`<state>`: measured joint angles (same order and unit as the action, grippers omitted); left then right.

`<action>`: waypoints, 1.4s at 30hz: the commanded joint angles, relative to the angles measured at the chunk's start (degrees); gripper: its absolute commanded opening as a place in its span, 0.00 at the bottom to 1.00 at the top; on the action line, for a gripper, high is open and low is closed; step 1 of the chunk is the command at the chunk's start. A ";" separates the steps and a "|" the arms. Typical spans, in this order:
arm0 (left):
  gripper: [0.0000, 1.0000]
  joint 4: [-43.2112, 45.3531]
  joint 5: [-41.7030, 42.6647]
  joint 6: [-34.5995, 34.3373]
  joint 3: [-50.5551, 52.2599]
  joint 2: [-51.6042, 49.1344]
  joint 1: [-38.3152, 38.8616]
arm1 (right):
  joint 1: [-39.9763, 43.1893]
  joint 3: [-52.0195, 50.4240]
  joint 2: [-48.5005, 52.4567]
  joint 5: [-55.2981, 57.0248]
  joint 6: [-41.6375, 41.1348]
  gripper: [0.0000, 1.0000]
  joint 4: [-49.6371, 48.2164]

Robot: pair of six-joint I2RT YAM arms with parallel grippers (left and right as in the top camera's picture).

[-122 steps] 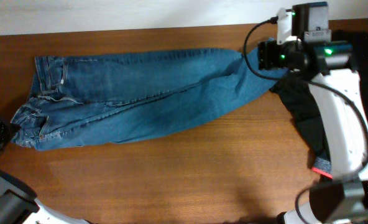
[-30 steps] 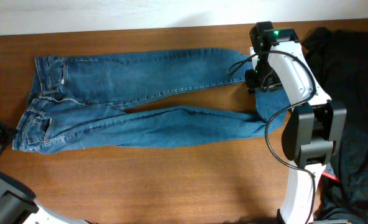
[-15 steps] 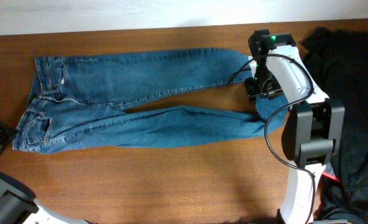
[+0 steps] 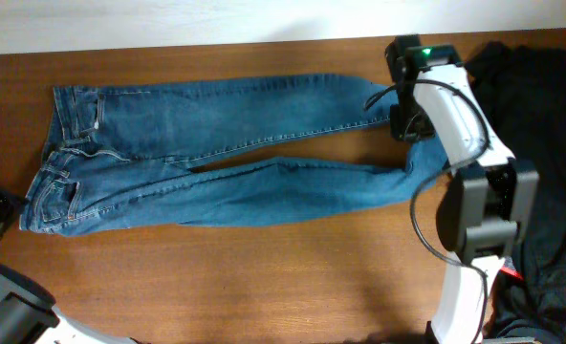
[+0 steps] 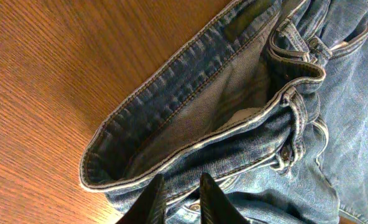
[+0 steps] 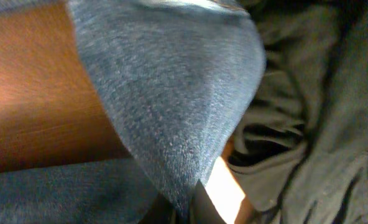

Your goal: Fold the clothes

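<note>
While jaws of the right gripper clamp the cuff of the medium-blue denim jeans, folding likely means carrying it toward the waistband; I cannot tell the state of the left gripper jaws.

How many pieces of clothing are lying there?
2. Blue jeans lie spread across the table, legs pointing right. A dark heap sits at the right edge; it may hold more than one garment.

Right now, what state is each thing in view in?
jeans, unfolded, flat on the table, legs spread apart.
right fingers, shut on the jeans' leg end.
left fingers, nearly together at the waistband; grip unclear.
dark clothing, crumpled heap beside the right arm.
</note>
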<state>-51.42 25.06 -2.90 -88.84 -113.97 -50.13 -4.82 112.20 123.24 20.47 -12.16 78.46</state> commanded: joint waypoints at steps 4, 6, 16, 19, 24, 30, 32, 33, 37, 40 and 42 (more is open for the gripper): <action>0.28 -0.52 4.33 2.62 -1.49 1.18 -0.17 | 0.07 3.21 -12.35 2.45 -5.22 0.04 2.45; 0.33 -0.52 5.60 3.04 -1.49 1.18 -0.09 | 0.07 3.21 -13.29 2.47 -7.06 0.04 3.67; 0.59 -1.99 0.07 11.10 -1.49 1.62 1.88 | 0.07 3.21 -13.92 2.05 -9.38 0.04 6.23; 0.59 -2.08 -4.28 15.45 -1.42 1.60 3.39 | 0.07 3.21 -13.92 2.05 -9.38 0.04 6.19; 0.59 -1.25 -16.72 19.45 -1.31 1.60 6.82 | 0.07 3.21 -13.92 2.05 -9.38 0.04 6.21; 0.63 1.18 -23.74 24.15 -1.31 1.60 9.64 | 0.07 3.21 -13.92 2.05 -9.35 0.04 6.21; 0.64 2.49 -25.81 24.50 -1.31 1.55 10.05 | 0.07 3.21 -13.92 2.08 -9.35 0.04 6.21; 0.64 3.17 -27.17 24.52 -1.31 1.55 10.29 | 0.07 3.21 -13.92 2.08 -9.35 0.04 6.21; 0.64 4.46 -28.26 25.35 -1.20 1.42 10.80 | 0.07 3.21 -13.92 2.08 -9.35 0.04 6.16; 0.64 4.48 -27.04 25.33 -0.72 1.05 11.06 | 0.07 3.21 -13.92 2.05 -9.38 0.04 6.16; 0.64 4.57 -25.42 25.35 -0.07 0.70 11.41 | 0.07 3.21 -13.92 2.08 -9.38 0.04 6.16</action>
<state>-47.37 -0.40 21.30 -88.84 -113.97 -38.98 -4.82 114.96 109.58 21.21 -20.82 84.64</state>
